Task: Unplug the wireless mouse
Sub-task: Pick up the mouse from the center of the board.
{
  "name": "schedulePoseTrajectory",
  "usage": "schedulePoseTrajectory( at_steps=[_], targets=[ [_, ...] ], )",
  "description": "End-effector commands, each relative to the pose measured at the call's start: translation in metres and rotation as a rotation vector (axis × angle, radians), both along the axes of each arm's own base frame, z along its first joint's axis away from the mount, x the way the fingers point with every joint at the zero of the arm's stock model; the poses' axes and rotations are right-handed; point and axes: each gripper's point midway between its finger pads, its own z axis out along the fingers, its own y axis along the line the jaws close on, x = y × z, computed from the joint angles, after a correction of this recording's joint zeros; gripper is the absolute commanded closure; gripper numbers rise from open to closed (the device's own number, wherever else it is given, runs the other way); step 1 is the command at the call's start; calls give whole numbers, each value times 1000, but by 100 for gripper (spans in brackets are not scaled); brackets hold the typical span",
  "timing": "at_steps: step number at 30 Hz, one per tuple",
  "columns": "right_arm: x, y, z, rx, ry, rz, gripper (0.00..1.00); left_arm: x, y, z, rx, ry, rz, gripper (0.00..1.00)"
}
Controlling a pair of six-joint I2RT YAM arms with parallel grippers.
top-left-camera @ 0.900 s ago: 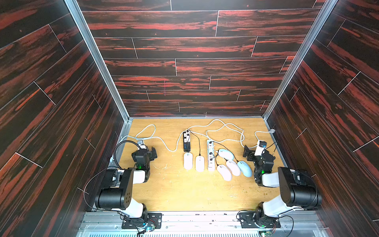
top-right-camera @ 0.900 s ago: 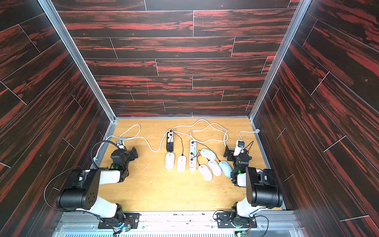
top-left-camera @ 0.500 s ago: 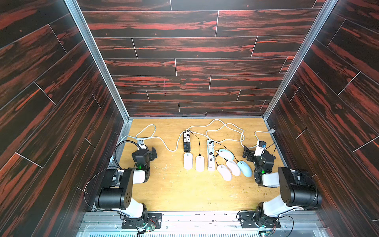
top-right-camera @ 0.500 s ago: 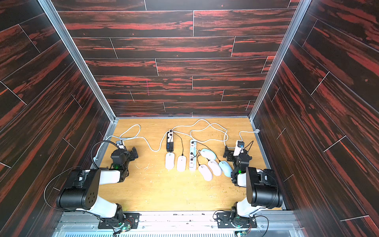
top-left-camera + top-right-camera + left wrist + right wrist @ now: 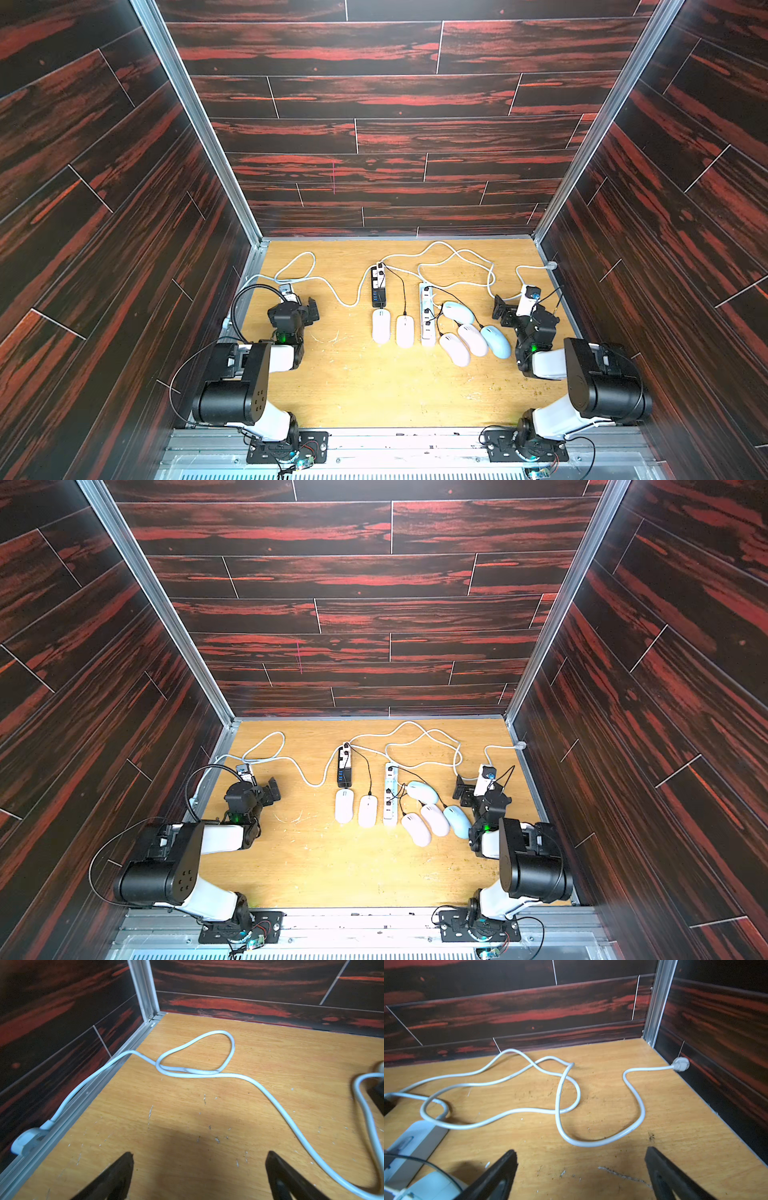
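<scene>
Several pale mice lie mid-table in both top views. Two white ones (image 5: 381,326) (image 5: 405,331) sit just in front of a black USB hub (image 5: 378,286), with thin black leads running to it. Several more, white and light blue (image 5: 457,311) (image 5: 496,341), cluster right of a white power strip (image 5: 427,316). I cannot tell which one is the wireless mouse. My left gripper (image 5: 300,307) (image 5: 199,1159) rests open at the left side, far from the mice. My right gripper (image 5: 515,308) (image 5: 580,1157) stands open just right of the cluster. Neither holds anything.
White power cables (image 5: 207,1074) (image 5: 560,1105) loop over the back of the wooden table (image 5: 374,386) to plugs at the side walls (image 5: 27,1138) (image 5: 681,1064). The strip's end (image 5: 415,1142) lies well left of the right gripper. Dark panelled walls enclose three sides.
</scene>
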Motion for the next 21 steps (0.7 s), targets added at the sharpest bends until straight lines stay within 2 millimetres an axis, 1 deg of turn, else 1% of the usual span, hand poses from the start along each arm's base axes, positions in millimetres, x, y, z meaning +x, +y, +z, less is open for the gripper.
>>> schedulePoseTrajectory(
  at_steps=[1,2,5,7,9,11,12,13,15,17,18,19,21],
  targets=[
    [-14,-6,19,11,-84,-45,2,-11,-4,35,27,-95,-14,0],
    [-17,-7,28,8,-108,-48,1,-18,-1,42,22,-95,12,0],
    [-25,-11,46,9,-132,-75,1,-33,4,63,17,-104,79,0],
    [-30,-11,60,23,-161,-84,1,-39,4,76,1,-133,113,0],
    [-31,-11,75,69,-181,-87,1,-40,5,83,-68,-131,151,0],
    [-29,-2,88,114,-170,-37,1,-37,2,89,-154,-87,171,0],
    [-28,2,92,143,-164,-20,2,-37,3,90,-191,-61,199,0],
    [-29,4,100,177,-169,-10,1,-39,9,90,-235,-25,265,0],
    [-28,4,103,285,-127,-28,1,-46,18,92,-292,38,382,0],
    [-23,-1,99,389,-20,-91,1,-50,23,93,-323,73,454,0],
    [-20,-3,97,423,47,-119,1,-47,21,93,-338,90,450,0],
    [-19,0,94,441,99,-117,2,-42,13,94,-359,113,411,0],
    [-19,13,100,444,104,-38,1,-31,-7,93,-388,158,310,0]
  ],
)
